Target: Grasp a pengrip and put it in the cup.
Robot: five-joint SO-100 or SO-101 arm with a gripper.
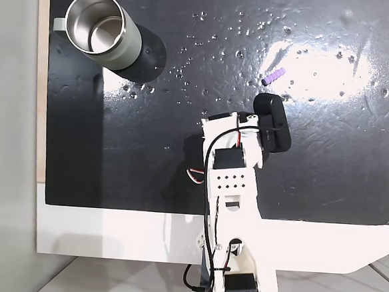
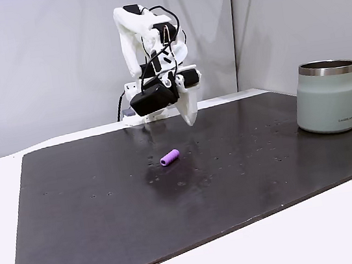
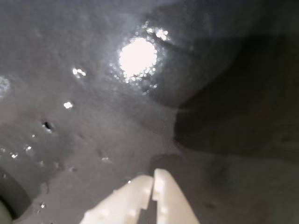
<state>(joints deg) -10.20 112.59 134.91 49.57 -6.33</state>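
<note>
Pengrip [image 2: 170, 157]: lying on the dark mat [image 2: 107, 201], mid-worktop, well left of the cup [image 2: 327, 96] in the side fixed view. Pincer [image 3: 152, 184]: closed, empty, held above the mat. Opening before descent was judged advisable. Cup's steel interior [image 1: 96, 27] was disclosed from above.

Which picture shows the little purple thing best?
The side fixed view: the pengrip lies in plain sight on the black mat, nothing covering it. In the fixed view from above, the pengrip looks smaller, beside bright glare.
</note>
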